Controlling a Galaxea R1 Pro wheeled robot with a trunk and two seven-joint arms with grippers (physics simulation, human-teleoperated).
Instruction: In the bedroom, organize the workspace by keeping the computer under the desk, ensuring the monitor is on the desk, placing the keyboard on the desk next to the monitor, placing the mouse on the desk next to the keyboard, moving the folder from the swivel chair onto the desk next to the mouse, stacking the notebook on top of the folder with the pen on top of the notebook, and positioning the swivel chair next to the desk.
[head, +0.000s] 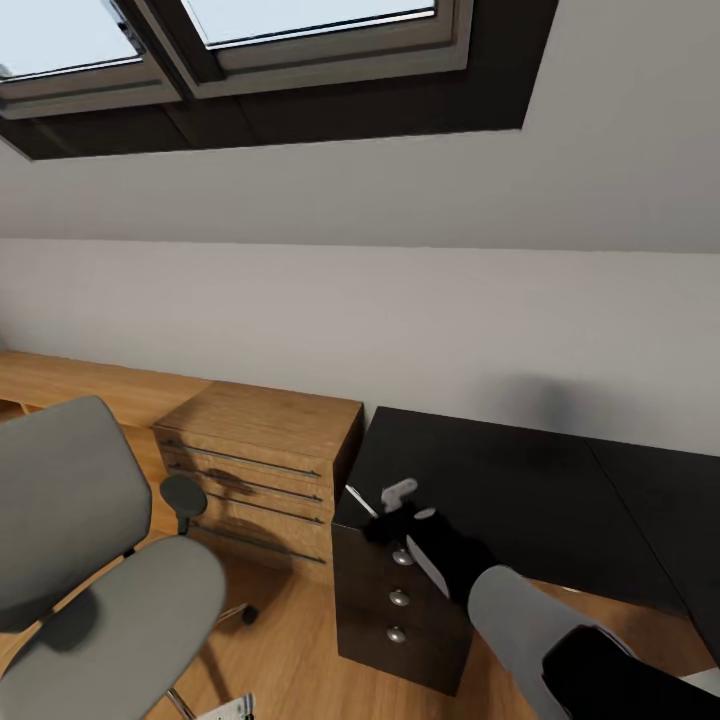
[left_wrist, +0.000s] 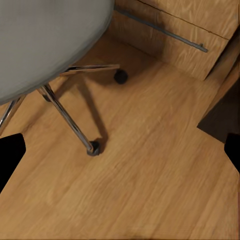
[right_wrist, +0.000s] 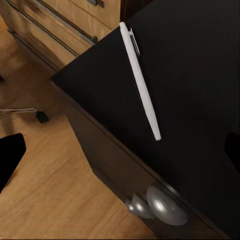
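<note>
My right gripper (head: 400, 503) hovers over desk (head: 520, 480) at its front left corner, fingers apart, nothing gripped. White pen (right_wrist: 140, 80) lies flat on that corner beside front edge. Silver knobs (head: 399, 597) below on drawer front. Swivel chair (head: 90, 590) well left of desk. Wooden dresser (head: 262, 450) beside desk's left end. Left gripper: open, holding nothing.

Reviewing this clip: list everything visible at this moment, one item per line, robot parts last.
swivel chair: one, grey seat and back, chrome legs, left of the dresser.
wooden dresser: one, long bar handles, beside the desk.
desk: one, glossy black top, drawers with silver knobs.
pen: one, white, lying near the desk's corner edge.
skylight window: dark-framed, in the sloped ceiling.
right arm: grey and black, reaching to the desk corner.
right pincer: above the pen, state unclear.
</note>
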